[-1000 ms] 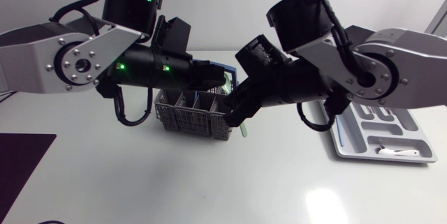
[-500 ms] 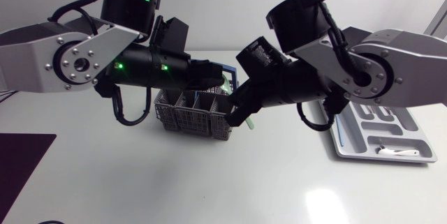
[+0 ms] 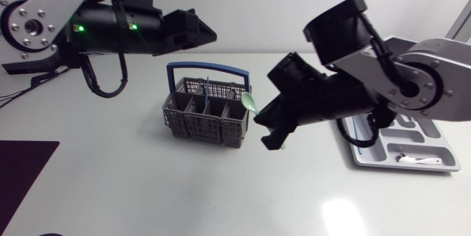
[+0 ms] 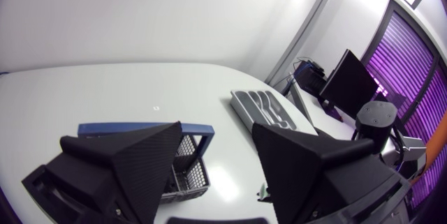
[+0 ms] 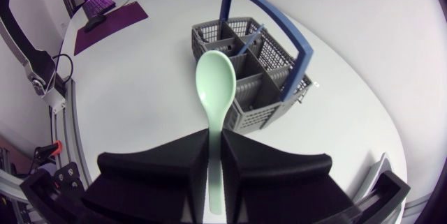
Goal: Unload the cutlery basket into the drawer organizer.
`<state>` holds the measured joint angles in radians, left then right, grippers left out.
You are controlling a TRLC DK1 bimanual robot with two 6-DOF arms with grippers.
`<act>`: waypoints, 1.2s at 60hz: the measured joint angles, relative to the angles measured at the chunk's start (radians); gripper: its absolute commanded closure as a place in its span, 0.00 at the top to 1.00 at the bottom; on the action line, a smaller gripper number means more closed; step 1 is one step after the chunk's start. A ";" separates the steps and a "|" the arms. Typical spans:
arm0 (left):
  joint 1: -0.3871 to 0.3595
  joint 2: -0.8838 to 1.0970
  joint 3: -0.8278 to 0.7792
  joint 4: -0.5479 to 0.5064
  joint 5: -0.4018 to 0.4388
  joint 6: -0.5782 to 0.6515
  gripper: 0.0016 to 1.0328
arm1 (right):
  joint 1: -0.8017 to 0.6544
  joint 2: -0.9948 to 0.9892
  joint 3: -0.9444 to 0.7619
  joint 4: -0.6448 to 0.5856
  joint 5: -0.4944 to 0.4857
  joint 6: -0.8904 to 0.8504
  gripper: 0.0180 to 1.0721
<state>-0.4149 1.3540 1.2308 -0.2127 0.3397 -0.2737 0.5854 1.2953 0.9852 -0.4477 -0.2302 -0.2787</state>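
head view: the bowl of the pale green spoon (image 3: 250,101) and a small tip of the handle show past the right gripper (image 3: 261,116); the rest of the handle is hidden. right arm covers part of the drawer organizer (image 3: 401,148). cutlery basket (image 3: 206,112) sits just beside that gripper. left gripper (image 3: 202,36) raised, apart from basket.
left wrist view: fingers spread wide, empty; basket partly hidden under them.
right wrist view: fingers clamped on the spoon handle, basket ahead.

Looks like a robotics lab to me: a left arm (image 3: 44,23) and a right arm (image 3: 412,81) flanking one white table (image 3: 221,192).
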 measured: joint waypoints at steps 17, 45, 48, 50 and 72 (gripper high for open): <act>0.098 -0.040 -0.031 -0.046 -0.001 0.174 0.75 | -0.382 -0.085 -0.084 -0.103 -0.171 -0.322 0.07; 0.140 -0.079 -0.160 -0.060 -0.041 0.383 0.78 | -1.041 0.161 -0.035 -0.280 -0.267 -1.099 0.07; 0.138 -0.082 -0.172 -0.060 -0.058 0.399 0.78 | -1.096 0.209 0.001 -0.284 -0.262 -1.176 0.07; 0.137 -0.084 -0.180 -0.060 -0.063 0.408 0.78 | -1.124 0.237 0.024 -0.289 -0.254 -1.217 0.07; 0.111 -0.095 -0.211 -0.082 -0.114 0.470 0.82 | -1.279 0.496 0.190 -0.294 -0.138 -1.504 0.07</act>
<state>-0.3035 1.2587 1.0199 -0.2951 0.2256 0.1963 -0.6941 1.7912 1.1748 -0.7418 -0.3679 -1.7824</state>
